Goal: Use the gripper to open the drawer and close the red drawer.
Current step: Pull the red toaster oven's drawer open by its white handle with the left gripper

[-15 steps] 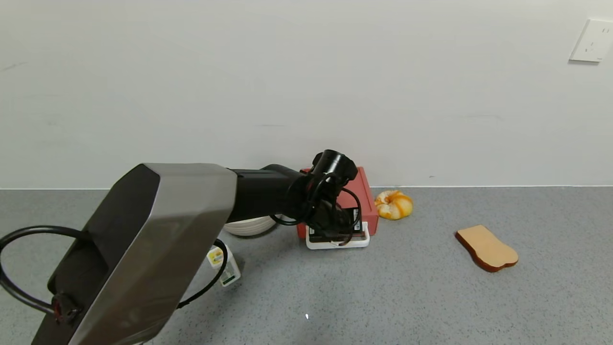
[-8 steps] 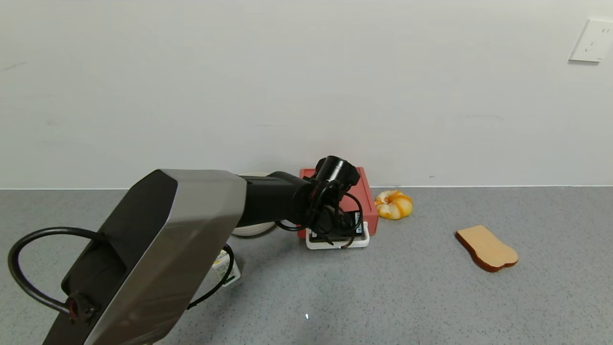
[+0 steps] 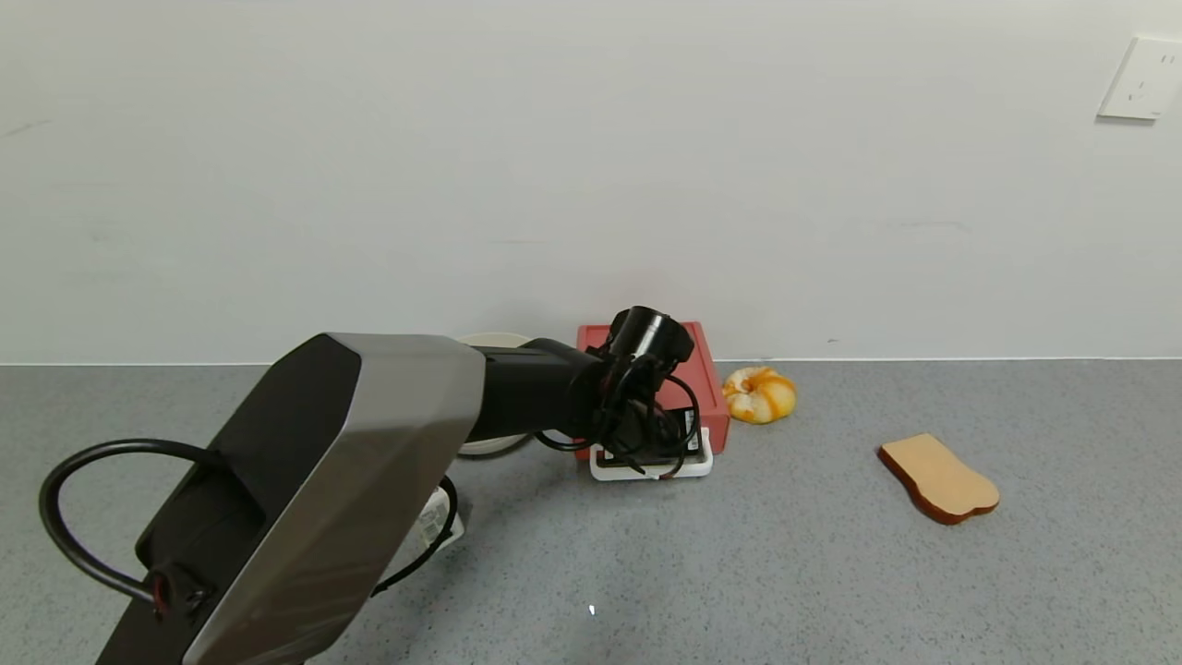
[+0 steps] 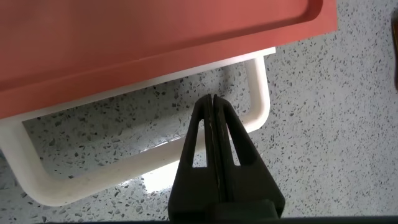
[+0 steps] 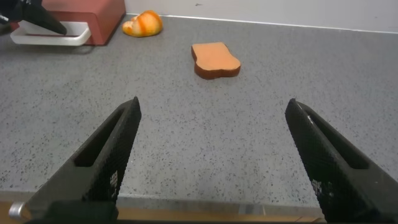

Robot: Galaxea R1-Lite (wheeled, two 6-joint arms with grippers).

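The coral-red drawer box [image 3: 706,379] stands against the wall, with its white loop handle [image 3: 651,471] facing me. My left gripper [image 3: 646,451] hangs over the handle on a black and silver arm. In the left wrist view its fingers are pressed together, and the gripper [image 4: 212,102] reaches over the handle's bar [image 4: 261,93] into the loop, close under the red box [image 4: 155,37]. It holds nothing. My right gripper [image 5: 212,104] is open and empty low over the counter's near edge, far from the drawer [image 5: 87,12].
A beige bowl [image 3: 489,447] sits left of the drawer, mostly behind my arm. An orange bun [image 3: 759,393] lies right of the drawer and a toast slice [image 3: 937,477] farther right. A small carton [image 3: 434,522] lies under my left arm. The wall is just behind.
My left arm has stayed nearly in place and the gripper has sunk slightly. The drawer and handle stand about where they were.
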